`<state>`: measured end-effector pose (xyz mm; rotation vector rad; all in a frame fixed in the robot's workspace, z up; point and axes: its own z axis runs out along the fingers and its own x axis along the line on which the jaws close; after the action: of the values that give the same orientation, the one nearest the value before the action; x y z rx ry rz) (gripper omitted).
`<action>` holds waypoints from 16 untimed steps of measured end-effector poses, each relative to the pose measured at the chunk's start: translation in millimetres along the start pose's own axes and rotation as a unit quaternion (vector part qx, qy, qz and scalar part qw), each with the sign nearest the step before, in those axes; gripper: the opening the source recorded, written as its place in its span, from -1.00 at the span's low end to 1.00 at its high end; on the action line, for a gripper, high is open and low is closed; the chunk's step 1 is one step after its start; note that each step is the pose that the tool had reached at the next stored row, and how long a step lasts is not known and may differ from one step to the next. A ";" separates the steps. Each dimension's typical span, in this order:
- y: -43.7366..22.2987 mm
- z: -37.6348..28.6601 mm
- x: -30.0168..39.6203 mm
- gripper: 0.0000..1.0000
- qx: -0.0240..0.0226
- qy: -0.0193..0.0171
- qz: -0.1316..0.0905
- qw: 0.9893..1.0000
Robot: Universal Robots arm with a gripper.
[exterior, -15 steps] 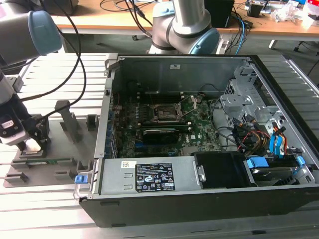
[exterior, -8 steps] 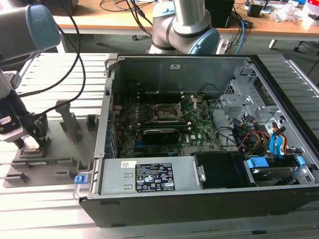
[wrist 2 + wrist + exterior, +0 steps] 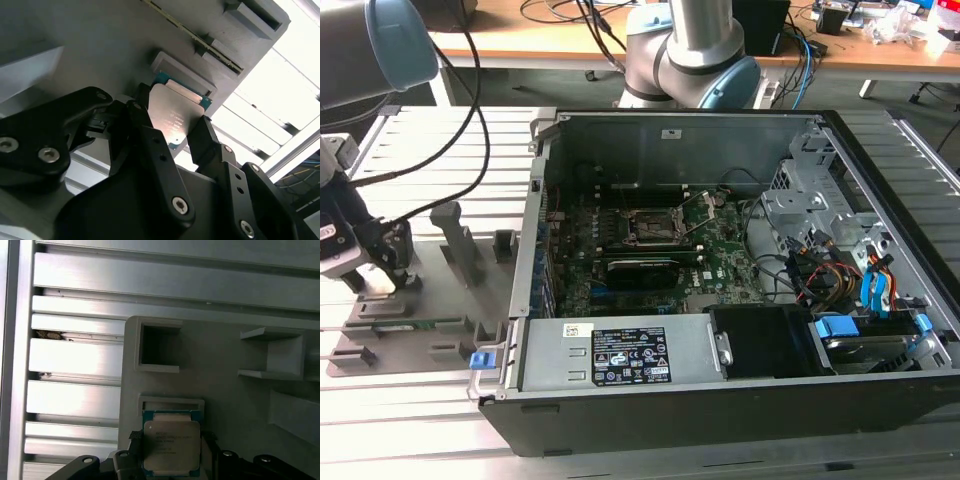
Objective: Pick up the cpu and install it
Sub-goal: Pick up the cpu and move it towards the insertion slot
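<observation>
Gripper [image 3: 375,272] on the cpu [image 3: 171,442], over the grey fixture tray [image 3: 440,295] at the exterior view's left.

In both wrist views the black fingers [image 3: 202,140] are drawn in narrow against two opposite edges of the cpu and touch both sides. Silver lid faces the cameras, green rim showing. The chip overlaps the edge of a shallow square pocket [image 3: 172,402] in the tray. Can't tell if it's lifted clear or resting on it. Tray lies on the slotted aluminium table [image 3: 420,425], just beside the open PC case [image 3: 880,200] to the exterior view's right. CPU socket [image 3: 655,228] on the motherboard is inside the case, well apart from the gripper.
</observation>
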<state>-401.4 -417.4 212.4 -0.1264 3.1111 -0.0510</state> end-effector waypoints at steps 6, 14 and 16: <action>0.0 -11.5 -0.3 0.09 0.000 0.000 0.000 1.000; -0.5 -35.8 -1.1 0.09 0.000 0.000 0.000 1.000; -0.7 -41.2 -1.2 0.09 0.000 0.000 0.000 1.000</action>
<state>-401.3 -416.7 253.6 -0.1264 3.1111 -0.0512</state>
